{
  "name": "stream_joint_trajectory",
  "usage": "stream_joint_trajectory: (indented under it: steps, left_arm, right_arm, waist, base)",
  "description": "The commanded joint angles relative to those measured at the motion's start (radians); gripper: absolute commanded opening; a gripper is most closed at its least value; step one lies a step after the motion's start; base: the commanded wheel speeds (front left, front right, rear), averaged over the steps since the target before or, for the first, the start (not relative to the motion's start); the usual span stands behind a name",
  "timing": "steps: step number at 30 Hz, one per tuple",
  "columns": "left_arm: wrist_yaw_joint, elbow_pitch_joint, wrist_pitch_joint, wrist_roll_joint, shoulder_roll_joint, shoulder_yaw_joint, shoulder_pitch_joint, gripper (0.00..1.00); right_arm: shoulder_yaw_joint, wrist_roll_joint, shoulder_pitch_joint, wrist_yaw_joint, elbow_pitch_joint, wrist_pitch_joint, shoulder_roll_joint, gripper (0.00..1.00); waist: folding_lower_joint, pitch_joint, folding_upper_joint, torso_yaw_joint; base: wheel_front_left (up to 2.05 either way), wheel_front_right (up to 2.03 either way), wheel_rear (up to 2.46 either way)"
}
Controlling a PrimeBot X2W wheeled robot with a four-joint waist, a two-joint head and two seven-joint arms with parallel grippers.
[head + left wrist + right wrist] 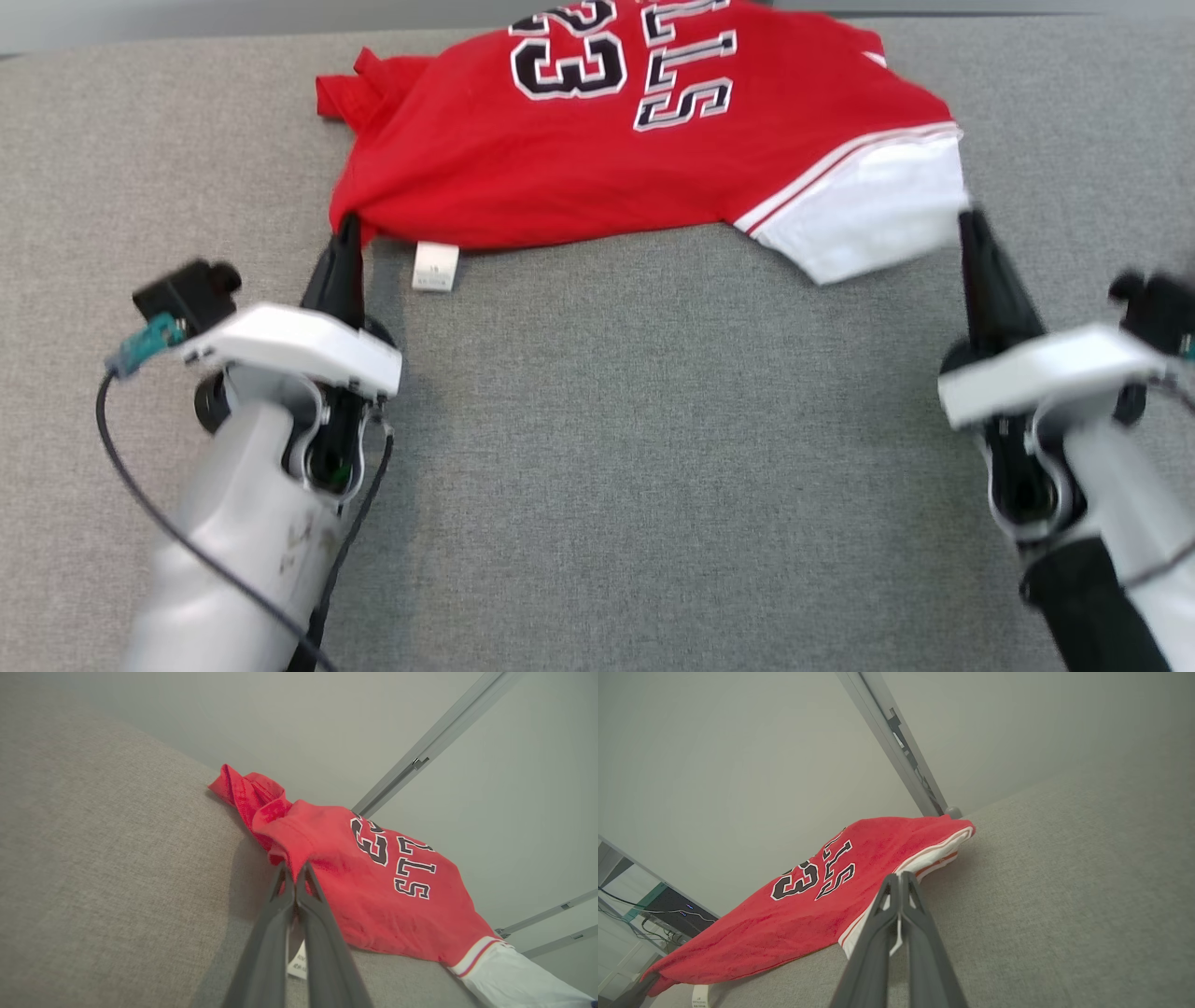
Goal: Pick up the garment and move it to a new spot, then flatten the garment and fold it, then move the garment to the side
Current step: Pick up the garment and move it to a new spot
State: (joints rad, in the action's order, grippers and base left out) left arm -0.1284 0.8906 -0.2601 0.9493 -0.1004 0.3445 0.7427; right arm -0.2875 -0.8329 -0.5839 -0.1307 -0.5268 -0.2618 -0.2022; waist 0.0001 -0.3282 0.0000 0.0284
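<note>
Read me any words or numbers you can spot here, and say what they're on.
"23": on the red garment, black with a white outline.
"LLS": beside the number, seemingly the end of a word, the rest out of sight.
Print on the white tag at the garment's edge: too small to read.

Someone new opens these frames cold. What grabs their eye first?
The red jersey with a black-and-white 23 stands out first, spread across the far middle of the grey fabric surface, with a white sleeve at its right end. Next come the two dark grippers pinching its near edge: the left gripper shut on the red corner, the right gripper shut on the white sleeve.
</note>
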Motion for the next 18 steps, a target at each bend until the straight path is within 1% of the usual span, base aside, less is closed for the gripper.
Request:
stream_joint_trajectory:
  steps: [1, 3, 6, 10, 13, 16, 18]
  left_arm:
    - [-0.004, -0.037, -0.006, 0.012, -0.019, 0.0, -0.038, 0.0]
    - [-0.003, -0.094, -0.006, 0.018, -0.041, -0.008, -0.113, 0.0]
    - [-0.003, -0.17, -0.005, 0.005, -0.08, 0.01, -0.215, 0.0]
    - [-0.003, -0.264, -0.005, 0.014, -0.147, 0.019, -0.336, 0.0]
    - [0.001, -0.319, 0.008, 0.018, -0.2, 0.02, -0.418, 0.0]
    - [0.032, -0.39, 0.019, 0.02, -0.232, 0.015, -0.503, 0.0]
    - [0.068, -0.441, 0.025, 0.022, -0.258, 0.008, -0.572, 0.0]
  right_arm:
    - [0.005, -0.02, 0.059, 0.0, 0.03, -0.004, -0.014, 0.0]
    - [-0.006, -0.04, 0.149, 0.0, 0.071, -0.004, -0.022, 0.0]
    - [-0.003, -0.076, 0.273, 0.0, 0.134, -0.004, -0.033, 0.0]
    - [0.009, -0.087, 0.418, 0.0, 0.219, -0.004, -0.059, 0.0]
    - [0.03, -0.09, 0.52, 0.0, 0.28, 0.013, -0.065, 0.0]
    - [0.064, -0.081, 0.632, 0.0, 0.342, 0.049, -0.057, 0.0]
    - [0.092, -0.07, 0.709, 0.0, 0.379, 0.081, -0.043, 0.0]
  waist:
    - [-0.0001, 0.014, 0.0, 0.002]
    - [-0.0001, 0.031, 0.0, 0.001]
    - [-0.0001, 0.062, 0.0, 0.0]
    - [-0.0001, 0.113, 0.0, -0.004]
    - [-0.0001, 0.151, 0.0, -0.005]
    - [-0.0001, 0.194, 0.0, -0.007]
    - [-0.0001, 0.226, 0.0, -0.013]
  base:
    - [0.0, 0.0, 0.0]
    - [0.0, 0.0, 0.0]
    - [0.0, 0.0, 0.0]
    - [0.0, 0.0, 0.0]
    - [0.0, 0.0, 0.0]
    - [0.0, 0.0, 0.0]
    - [0.0, 0.0, 0.0]
